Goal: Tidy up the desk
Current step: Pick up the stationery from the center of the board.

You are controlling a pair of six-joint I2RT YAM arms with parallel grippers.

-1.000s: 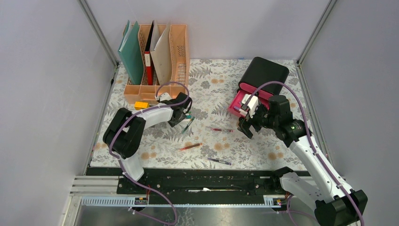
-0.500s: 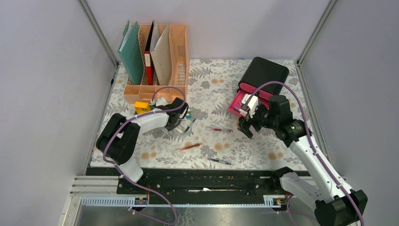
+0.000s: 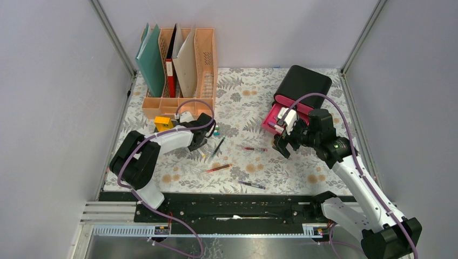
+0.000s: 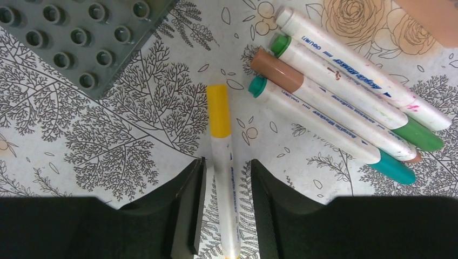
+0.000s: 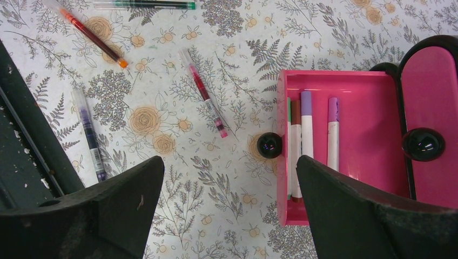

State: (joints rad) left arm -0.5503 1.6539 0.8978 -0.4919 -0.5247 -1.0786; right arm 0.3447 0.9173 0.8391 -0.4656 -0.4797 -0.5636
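Floral-cloth table (image 3: 243, 102), long axis running left to right, left jaws slightly apart astride a yellow-capped marker (image 4: 220, 116), "deli" printed on neighbouring markers (image 4: 324, 97), right jaws wide apart

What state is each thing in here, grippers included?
left gripper: open, astride the yellow marker
yellow marker: capped, flat on the desk
right gripper: wide open, empty
pink drawer: open, holding markers
four other markers: capped, side by side
file rack: upright, folders standing inside
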